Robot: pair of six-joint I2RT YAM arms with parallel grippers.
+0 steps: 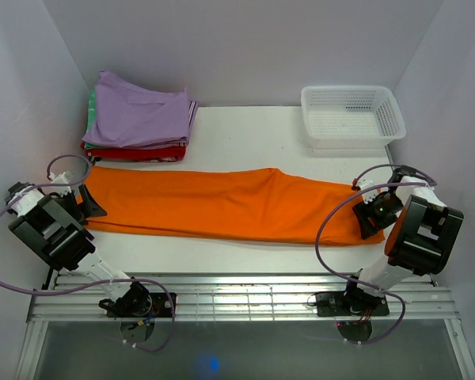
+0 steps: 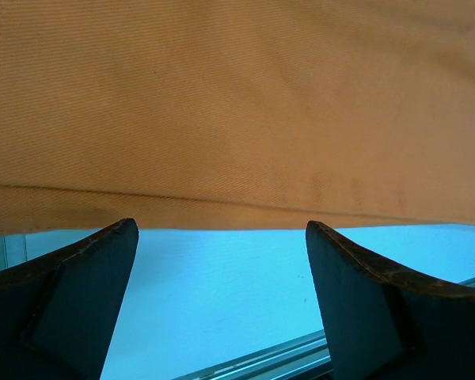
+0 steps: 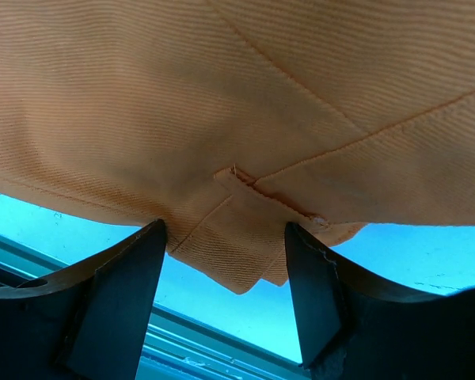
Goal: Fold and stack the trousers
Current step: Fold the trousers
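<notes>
The orange trousers [image 1: 222, 204] lie flat in a long band across the white table [image 1: 245, 134], nearly from side to side. My left gripper [image 1: 89, 202] sits at their left end, low over the table. In the left wrist view the left gripper [image 2: 222, 229] is open, its fingers just short of the cloth's edge [image 2: 237, 214], with only bare table between them. My right gripper [image 1: 370, 215] is at the right end. In the right wrist view the right gripper [image 3: 226, 229] is open and a stitched corner of the trousers [image 3: 245, 253] hangs between its fingers.
A stack of folded garments [image 1: 138, 119], lilac on top with red and green beneath, sits at the back left, close behind the trousers. A white mesh basket [image 1: 352, 115] stands at the back right. Metal rails [image 1: 237, 297] run along the near edge. White walls enclose three sides.
</notes>
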